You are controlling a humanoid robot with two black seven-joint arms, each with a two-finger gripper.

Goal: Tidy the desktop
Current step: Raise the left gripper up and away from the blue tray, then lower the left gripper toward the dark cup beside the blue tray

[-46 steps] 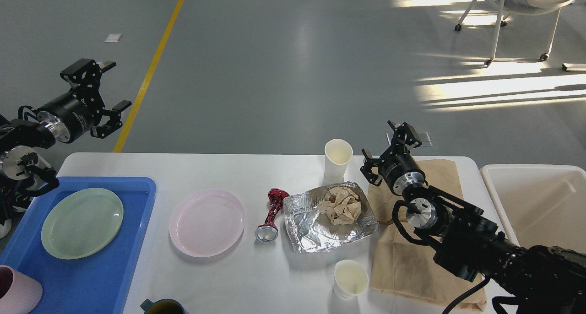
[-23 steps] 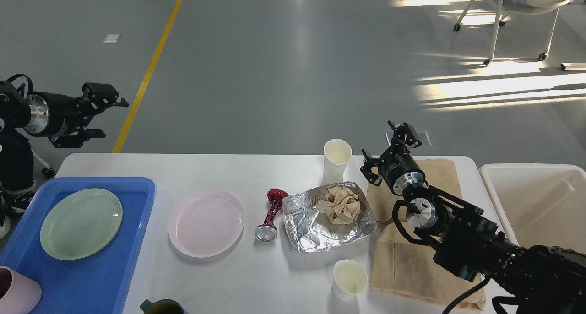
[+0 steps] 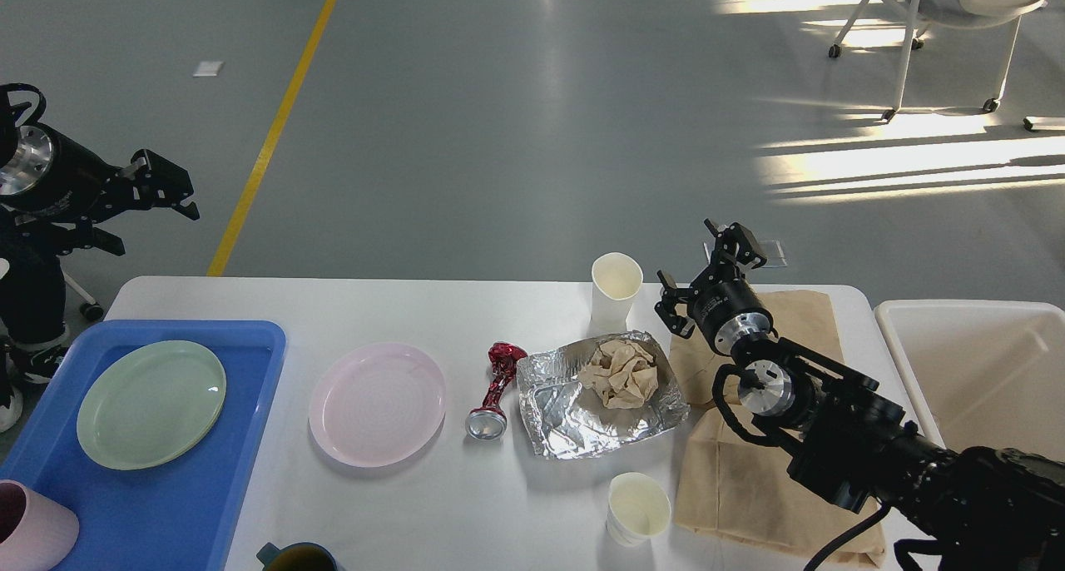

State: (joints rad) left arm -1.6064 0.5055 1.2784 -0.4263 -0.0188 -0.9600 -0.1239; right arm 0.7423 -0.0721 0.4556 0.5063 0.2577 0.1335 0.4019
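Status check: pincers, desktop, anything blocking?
Left pincer open, empty, off the desktop's left edge. Right pincer open, empty, above brown paper bag. Desktop cluttered: pink plate, foil, two paper cups.

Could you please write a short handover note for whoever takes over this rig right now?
Left gripper: open, empty, raised off the far-left corner of the desktop.
Right gripper: open, empty, above the brown paper bag, close to the far paper cup.
Done: green plate lies in the blue tray.
Left on the desktop: pink plate, crushed red can, foil sheet with crumpled brown paper on it, both paper cups, near one, and the bag.
White bin at the right looks empty.
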